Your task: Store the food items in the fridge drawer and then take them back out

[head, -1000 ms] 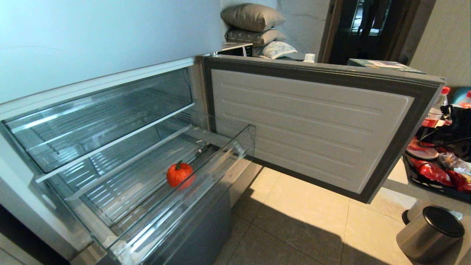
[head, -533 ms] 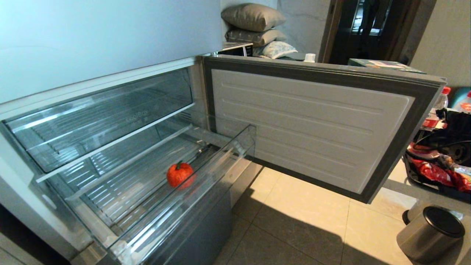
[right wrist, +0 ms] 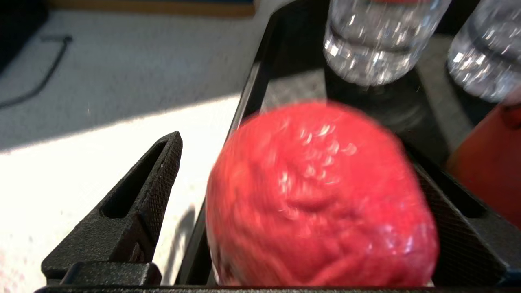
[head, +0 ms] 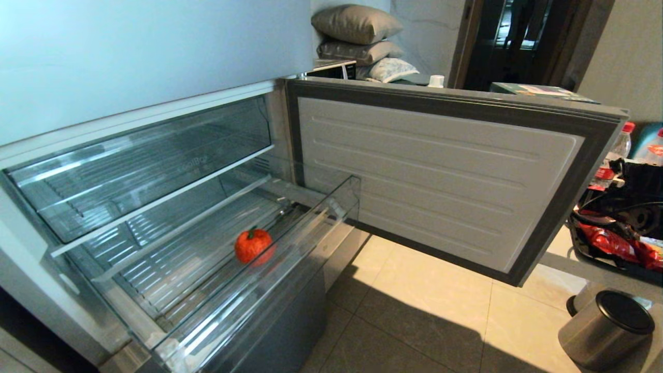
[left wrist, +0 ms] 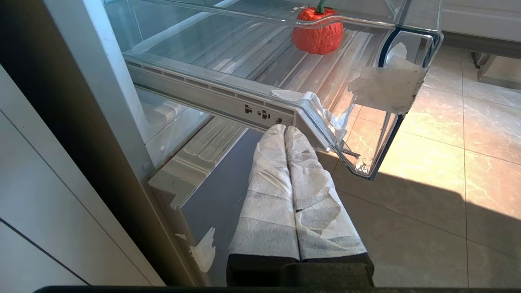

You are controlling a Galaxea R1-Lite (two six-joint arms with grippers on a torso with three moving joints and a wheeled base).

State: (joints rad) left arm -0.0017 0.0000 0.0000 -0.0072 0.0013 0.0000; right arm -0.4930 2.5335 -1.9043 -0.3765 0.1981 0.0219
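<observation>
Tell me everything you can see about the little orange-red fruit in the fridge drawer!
The orange-red fruit is small and round, with a wrinkly, slightly lumpy skin and a short green stem on top. It sits upright on the ribbed floor of the pulled-out clear fridge drawer, near its front wall. Nothing else touches it, and no gripper is near it.

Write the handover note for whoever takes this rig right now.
Left gripper: shut, empty, parked low beside the fridge drawer's front corner.
Right gripper: open around the red fruit over the black basket by the water bottles; grip not closed.
Orange-red fruit lies in the pulled-out drawer.
Done: one item stored.
Left: store the red fruit, then take both back out.
</observation>
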